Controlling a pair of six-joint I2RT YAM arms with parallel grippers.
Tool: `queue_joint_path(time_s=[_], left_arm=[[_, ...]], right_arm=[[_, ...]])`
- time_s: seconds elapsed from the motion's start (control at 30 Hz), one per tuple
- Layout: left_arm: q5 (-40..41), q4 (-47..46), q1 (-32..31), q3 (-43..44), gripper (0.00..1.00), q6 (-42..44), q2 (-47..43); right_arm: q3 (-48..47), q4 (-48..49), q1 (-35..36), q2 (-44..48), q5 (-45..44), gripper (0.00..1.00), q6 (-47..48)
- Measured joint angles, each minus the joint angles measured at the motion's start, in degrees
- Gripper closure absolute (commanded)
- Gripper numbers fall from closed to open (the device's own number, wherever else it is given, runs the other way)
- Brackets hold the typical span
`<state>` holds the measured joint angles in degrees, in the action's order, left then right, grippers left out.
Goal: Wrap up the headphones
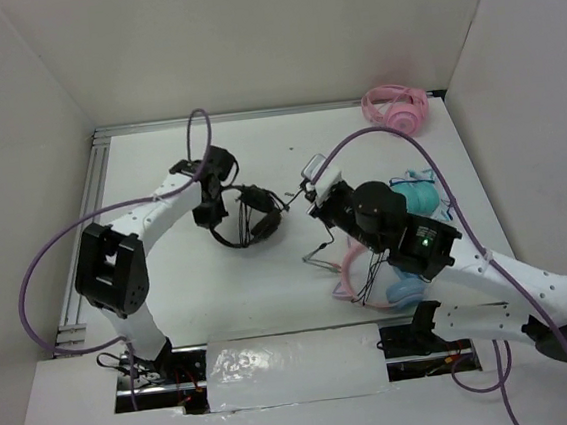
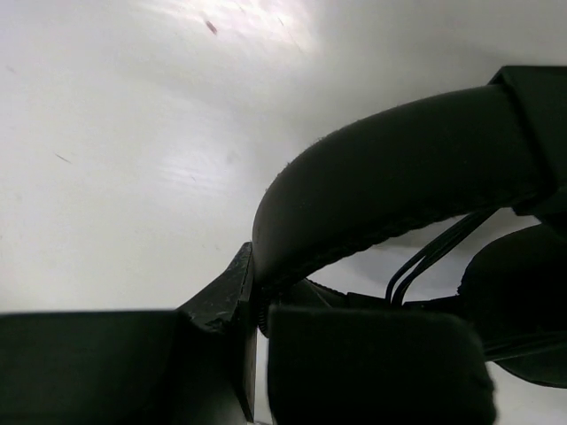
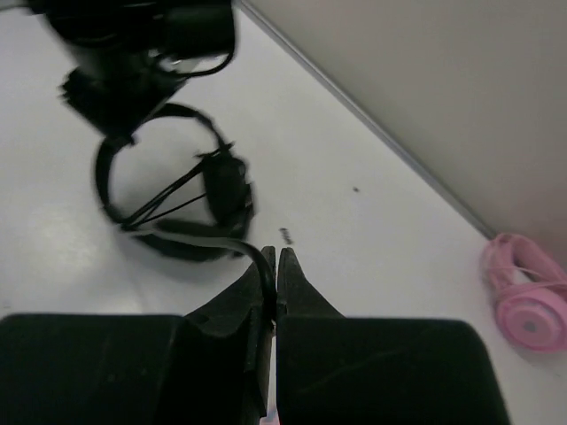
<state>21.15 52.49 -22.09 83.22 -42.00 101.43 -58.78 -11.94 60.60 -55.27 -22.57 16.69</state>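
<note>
The black headphones (image 1: pixel 254 223) hang over the left half of the worktop (image 1: pixel 272 299). The left jaws squeeze the headband (image 2: pixel 399 168). The right jaws pinch the thin cable (image 3: pixel 257 248) (it looks pulled out). Next, I think, that cable must go round the band.

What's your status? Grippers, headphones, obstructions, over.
Left gripper shut on black headphones, at headband. Right gripper shut on cable. Pink-and-blue headphones under right arm, not obstructing.

Headphones (image 1: pixel 247 221): black, plain.
Far set (image 3: pixel 527 301), beyond right gripper (image 3: pixel 273 257): pink.
Near set (image 1: pixel 421 199), under right arm: pink, blue.
Table (image 1: pixel 170 284): white.
</note>
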Motion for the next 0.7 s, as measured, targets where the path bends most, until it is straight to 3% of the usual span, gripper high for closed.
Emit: queue_joint_path(time_s=[0.17,0.43,0.7], left_arm=[[-3.23,-6.29,-9.44,-11.30,1.00,6.25,-6.69],[-7.39,-15.02,-20.63,-17.22,1.00,12.63,-16.20],[-9.60,-16.79,-22.38,-20.28,1.00,16.20,-30.01]], right_arm=[[-1.73,-1.92,-11.63,-0.66,8.52,1.00,6.95],[-6.51,-1.29,-28.98,-7.89,27.82,1.00,11.06],[-1.66,3.52,-39.50,-13.18,41.03,1.00,7.13]])
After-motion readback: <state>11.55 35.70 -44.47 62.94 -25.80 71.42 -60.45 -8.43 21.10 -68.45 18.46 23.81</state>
